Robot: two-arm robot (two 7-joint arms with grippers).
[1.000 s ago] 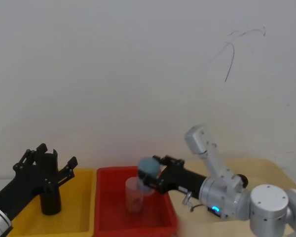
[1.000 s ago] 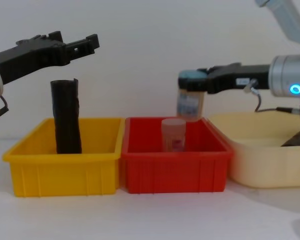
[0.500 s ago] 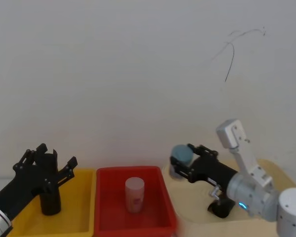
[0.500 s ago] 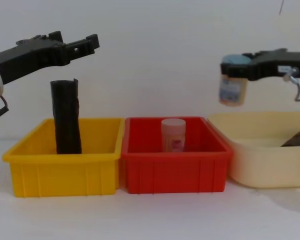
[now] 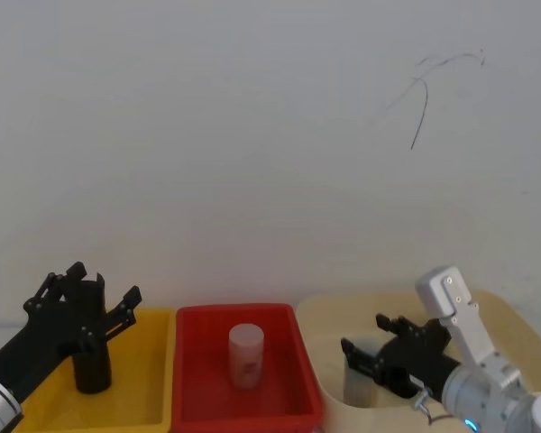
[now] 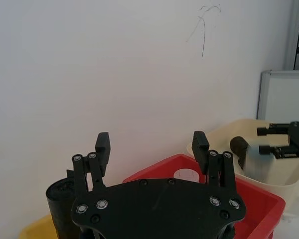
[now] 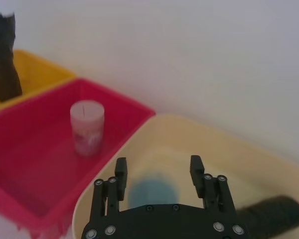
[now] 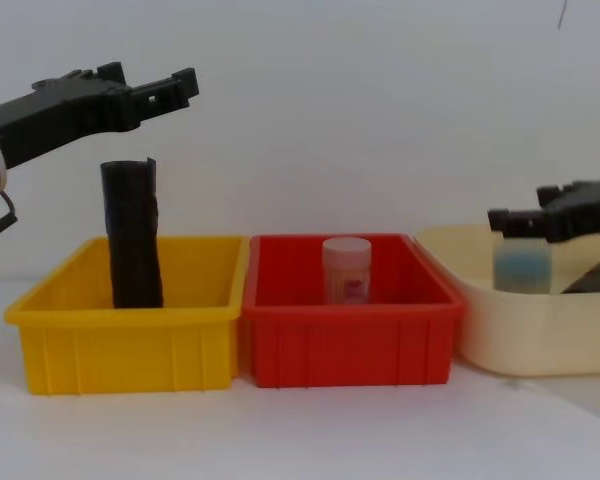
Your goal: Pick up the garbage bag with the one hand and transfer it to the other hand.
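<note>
The right gripper (image 7: 158,162) is hanging low over the cream basin (image 8: 520,330) at the far right of the scene, its fingers standing wide apart and gripping nothing. A blue-capped bottle (image 8: 523,268) is standing in the basin directly below the gap between them. Just beside it to the right, the garbage bag (image 7: 276,209) is lying on its side against the basin floor, a matte black roll with only one end showing over the basin rim from the chest view.

Left of the basin, a red bin (image 8: 350,340) is holding a white jar (image 8: 346,270), and a yellow bin (image 8: 120,345) is holding another black roll (image 8: 132,240), upright with a notched top. The left gripper (image 6: 151,137) is hovering above that roll, clear of it, spread open and empty.

The bag is looking light and somewhat squashy, a wound film likely to dent under pressure and slide a little. Gripping across its middle would probably be holding best, leaving one end free for the left gripper to be taking over
</note>
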